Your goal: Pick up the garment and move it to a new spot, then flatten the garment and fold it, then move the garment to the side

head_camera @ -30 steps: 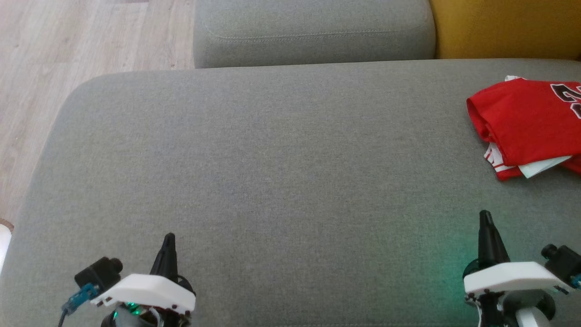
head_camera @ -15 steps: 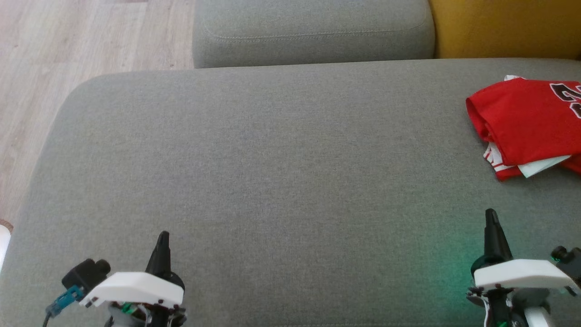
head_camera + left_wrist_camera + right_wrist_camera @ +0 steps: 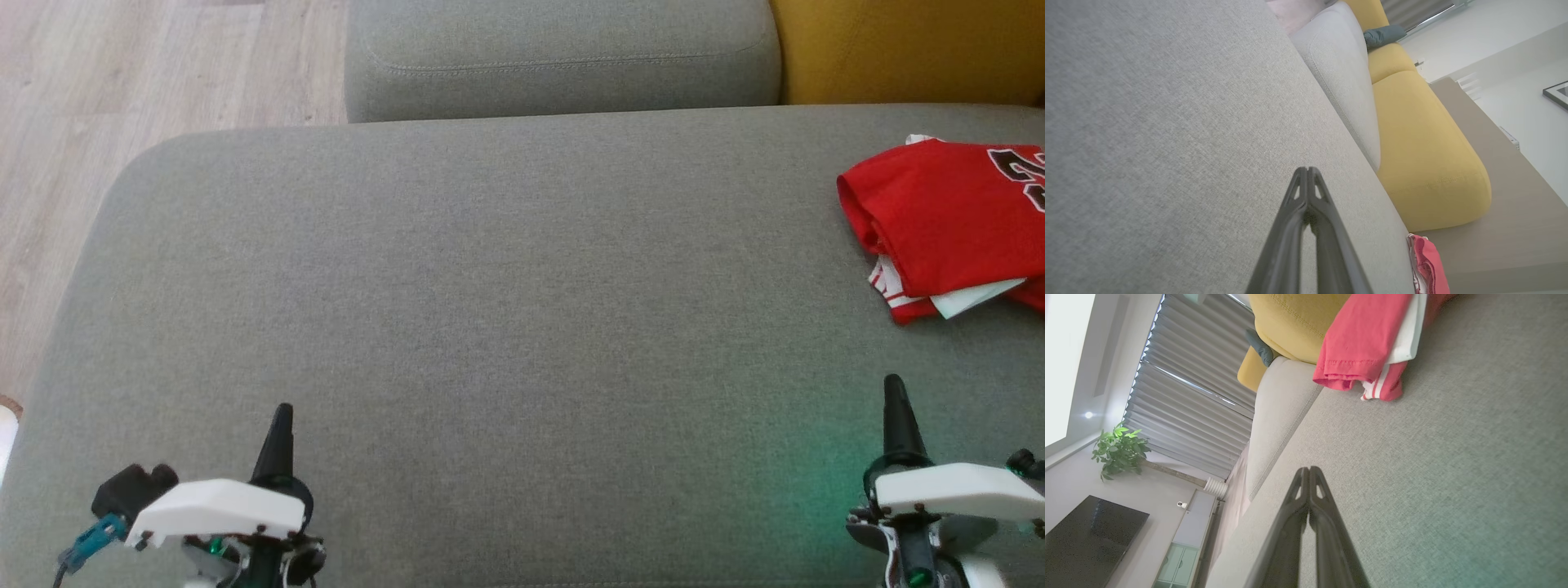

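Looking down from the head: counted one shirt [image 3: 947, 220], red with black lettering and white trim, lying as a loose folded stack at the right edge of the grey seat [image 3: 490, 327], toward the back right corner, partly cut off by the frame. Counted two grippers: left gripper [image 3: 281, 410] near the front left corner, right gripper [image 3: 894, 382] near the front right corner. Both pinched tip to tip on nothing, both well apart from the shirt. Also counted one grey back cushion [image 3: 563, 57] and one yellow cushion [image 3: 906, 49] behind the seat.

Checking the left wrist: fingers pressed together, empty, over bare seat. Only a thin red sliver of shirt at the far edge.

Checking the right wrist: likewise closed and empty. Shirt ahead, showing a hemmed red edge, a striped trim and a white flap poking out beneath.

Handling, judged: light, soft, limp, not fragile. Likely to sag and unfold if lifted by one layer. Little slip expected on the woven seat. Best pinched through all layers at the folded edge, or at two opposite corners of the stack.
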